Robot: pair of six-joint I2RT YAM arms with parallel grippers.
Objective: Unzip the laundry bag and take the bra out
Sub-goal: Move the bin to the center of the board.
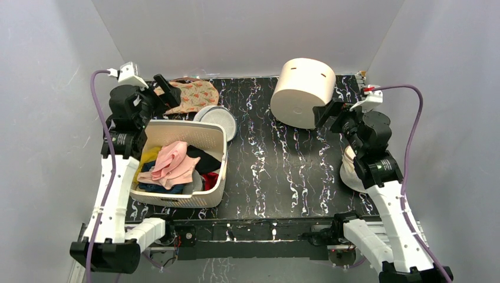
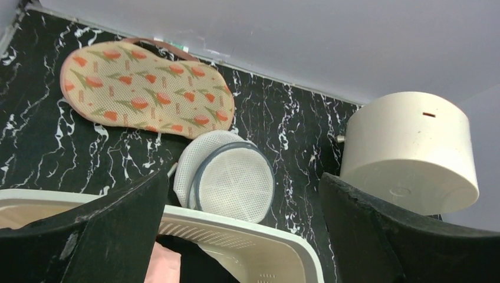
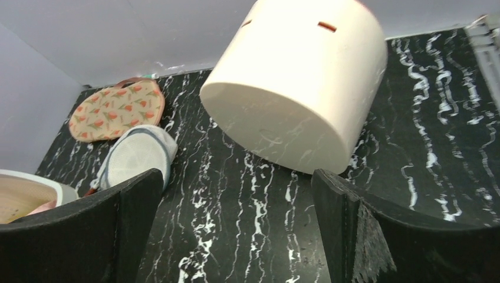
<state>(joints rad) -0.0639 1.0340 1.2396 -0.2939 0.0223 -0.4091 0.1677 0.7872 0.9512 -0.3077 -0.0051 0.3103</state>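
The laundry bag [image 1: 196, 96] is a peanut-shaped flowered case that lies flat and zipped shut at the back left of the black marbled table. It also shows in the left wrist view [image 2: 147, 88] and the right wrist view [image 3: 115, 110]. The bra is hidden. My left gripper [image 1: 165, 89] hovers open just near of the case, above the basket's far rim, with nothing between its fingers [image 2: 242, 177]. On the right side, my right gripper [image 1: 330, 109] hangs open and empty over bare table [image 3: 236, 174], far from the case.
A white laundry basket [image 1: 187, 199] full of mixed clothes stands front left. A round grey-white mesh bag [image 1: 219, 119] leans against its far side. A big cream cylinder [image 1: 302, 91] lies tilted at the back right. A pale round pouch [image 1: 351, 172] sits partly under the right arm.
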